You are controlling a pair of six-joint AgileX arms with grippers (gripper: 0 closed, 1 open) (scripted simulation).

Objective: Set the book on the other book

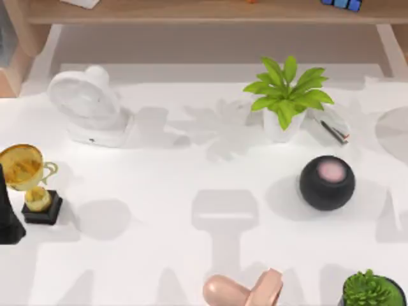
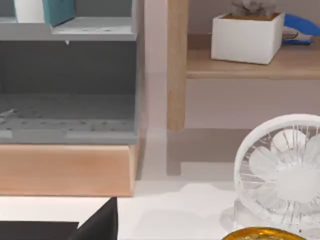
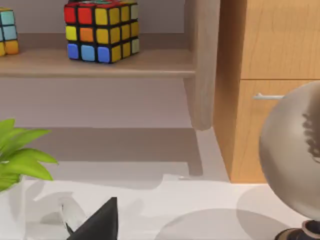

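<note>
Neither book is in view on the table. A dark part of my left arm (image 1: 7, 217) stands at the table's far left edge, just beside a gold trophy (image 1: 29, 182) on a black base. In the left wrist view, a dark piece of my left gripper (image 2: 97, 225) shows, with a white fan (image 2: 280, 170) and the trophy's rim (image 2: 262, 234) ahead of it. The right wrist view has a dark piece of my right gripper (image 3: 97, 222) over the white tabletop, near a leafy plant (image 3: 20, 157). Nothing is seen held by either gripper.
A white fan (image 1: 89, 105) stands back left, a potted plant (image 1: 287, 95) with a pen (image 1: 333, 132) beside it back right, and a black round speaker (image 1: 327, 182) to the right. A pink object (image 1: 245, 291) and a second plant (image 1: 373, 290) lie at the front edge. Wooden shelves (image 1: 204, 11) run behind.
</note>
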